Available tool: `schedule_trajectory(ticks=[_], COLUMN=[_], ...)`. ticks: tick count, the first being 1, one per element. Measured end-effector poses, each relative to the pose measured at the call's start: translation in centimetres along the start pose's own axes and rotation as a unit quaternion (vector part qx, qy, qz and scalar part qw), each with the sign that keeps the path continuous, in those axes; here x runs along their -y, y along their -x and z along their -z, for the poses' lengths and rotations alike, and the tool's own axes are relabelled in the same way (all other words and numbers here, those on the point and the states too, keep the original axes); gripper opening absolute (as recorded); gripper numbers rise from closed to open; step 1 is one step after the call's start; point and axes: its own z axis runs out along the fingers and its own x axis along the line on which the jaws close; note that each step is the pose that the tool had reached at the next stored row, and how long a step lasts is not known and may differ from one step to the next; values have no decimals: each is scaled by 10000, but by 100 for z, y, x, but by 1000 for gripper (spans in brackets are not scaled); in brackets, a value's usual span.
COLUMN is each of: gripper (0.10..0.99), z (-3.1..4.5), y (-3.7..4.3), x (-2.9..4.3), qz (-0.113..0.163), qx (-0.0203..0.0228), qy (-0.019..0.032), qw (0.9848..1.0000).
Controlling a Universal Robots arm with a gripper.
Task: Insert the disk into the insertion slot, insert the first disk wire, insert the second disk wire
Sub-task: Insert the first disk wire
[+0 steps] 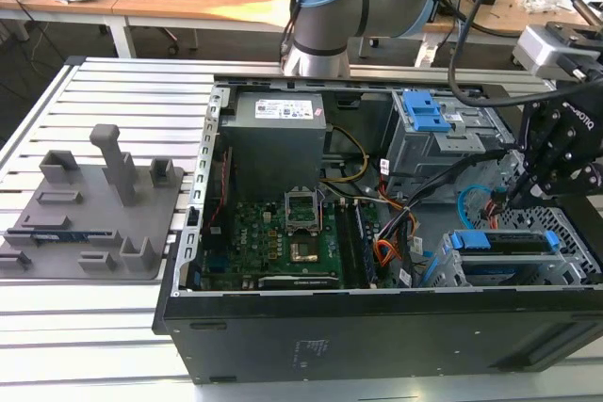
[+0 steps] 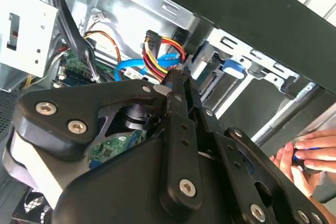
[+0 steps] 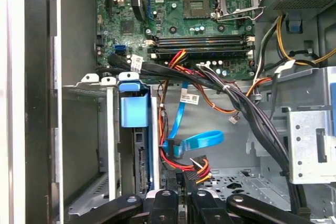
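Table (image 1: 94,101) with a slatted top carries the open black computer case (image 1: 377,336); robot arm (image 1: 325,7) stands behind it. Insertion slot (image 1: 568,225) is at the case's end on the exterior view's right. Disk (image 1: 499,240) (image 3: 134,111) in its blue carrier sits inside the slot. Gripper (image 1: 513,198) (image 3: 182,191) (image 2: 178,77) is just beside the slot, fingers drawn close, pinching the black plug of the first disk wire (image 3: 191,165) (image 2: 163,45). Second disk wire (image 3: 197,140) (image 2: 128,66) arches just beside that bundle, near the disk's connector edge. In the second wrist view, a hand (image 2: 310,156) is outside the case wall.
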Motion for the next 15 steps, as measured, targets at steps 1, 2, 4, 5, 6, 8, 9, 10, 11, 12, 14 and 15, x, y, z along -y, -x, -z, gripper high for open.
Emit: schedule_trajectory(ticks=[1, 2, 4, 5, 6, 8, 9, 10, 11, 12, 14, 15], gripper=[165, 165, 165, 165, 165, 165, 165, 165, 165, 165, 165, 165], z=[-1, -1, -3, -5, -5, -7, -8, -7, -7, -7, -8, -9], y=[-20, -54, -101, -124, -147, -217, -218, -218, -218, -220, -220, -221], x=[1, 3, 5, 6, 7, 10, 10, 10, 10, 10, 10, 10], qz=[0, 0, 0, 0, 1, 1, 1, 0, 1, 1, 13, 18], qx=[1, 0, 0, 1, 0, 0, 1, 1, 1, 10, 36, 38], qy=[0, 0, 0, 0, 0, 0, 0, 0, 0, 0, 1, 1], qw=[10000, 10000, 10000, 10000, 10000, 10000, 10000, 10000, 10000, 10000, 10000, 10000])
